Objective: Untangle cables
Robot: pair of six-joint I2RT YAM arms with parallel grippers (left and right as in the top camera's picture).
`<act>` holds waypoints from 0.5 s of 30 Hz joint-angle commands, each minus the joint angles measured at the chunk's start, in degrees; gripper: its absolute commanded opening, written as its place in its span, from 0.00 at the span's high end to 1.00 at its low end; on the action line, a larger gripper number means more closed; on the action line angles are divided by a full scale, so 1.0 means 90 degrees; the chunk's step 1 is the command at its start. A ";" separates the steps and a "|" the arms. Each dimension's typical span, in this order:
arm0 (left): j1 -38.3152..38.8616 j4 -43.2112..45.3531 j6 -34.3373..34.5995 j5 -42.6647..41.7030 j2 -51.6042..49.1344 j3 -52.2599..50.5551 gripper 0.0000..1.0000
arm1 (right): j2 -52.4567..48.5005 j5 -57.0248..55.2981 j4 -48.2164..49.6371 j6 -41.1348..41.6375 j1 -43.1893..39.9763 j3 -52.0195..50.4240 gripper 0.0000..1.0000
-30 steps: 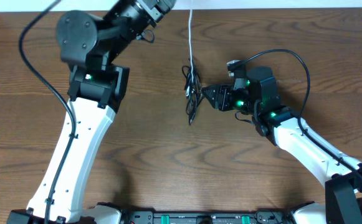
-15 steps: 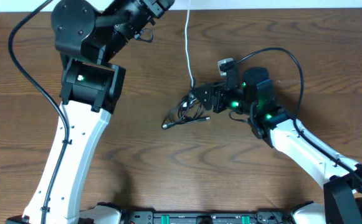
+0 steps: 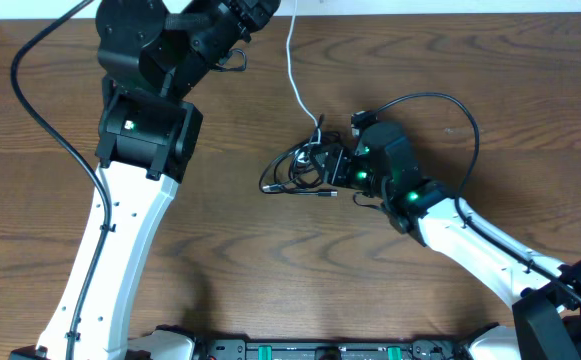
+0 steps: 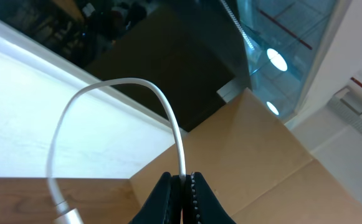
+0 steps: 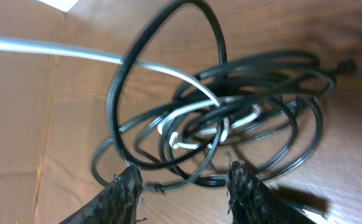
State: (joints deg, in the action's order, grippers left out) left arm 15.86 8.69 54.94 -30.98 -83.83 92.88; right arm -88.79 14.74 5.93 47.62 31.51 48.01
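Wood table (image 3: 270, 270), one white cable (image 3: 295, 80), black tangle (image 3: 292, 172)

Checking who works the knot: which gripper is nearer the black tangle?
Right. The right gripper sits at the black cable tangle; the left gripper is at the table's far edge, pinching the white cable.

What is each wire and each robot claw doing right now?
white cable: pinched in the left gripper, other end caught in the tangle.
black cables: looped in one tangled bunch hanging above the table.
left gripper: shut on the white cable.
right gripper: open, fingers apart at the bunch's edge.
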 commanded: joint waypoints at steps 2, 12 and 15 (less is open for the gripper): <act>0.0012 -0.0138 -0.0325 0.0068 -0.0015 0.0112 0.92 | -0.0168 -0.0627 0.0420 0.0355 0.0206 0.0075 0.57; 0.0260 -0.0265 -0.0461 0.0070 -0.0134 0.0112 0.93 | -0.0867 -0.0180 0.1668 0.0670 0.0304 0.0075 0.57; 0.0367 -0.0187 -0.0546 0.0073 -0.0131 0.0112 0.93 | -0.0867 -0.0165 0.1576 0.0505 0.0277 0.0075 0.56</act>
State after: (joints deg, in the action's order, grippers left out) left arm 18.13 6.07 52.01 -30.72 -84.86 92.88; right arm -96.49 12.36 20.51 53.32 33.69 48.05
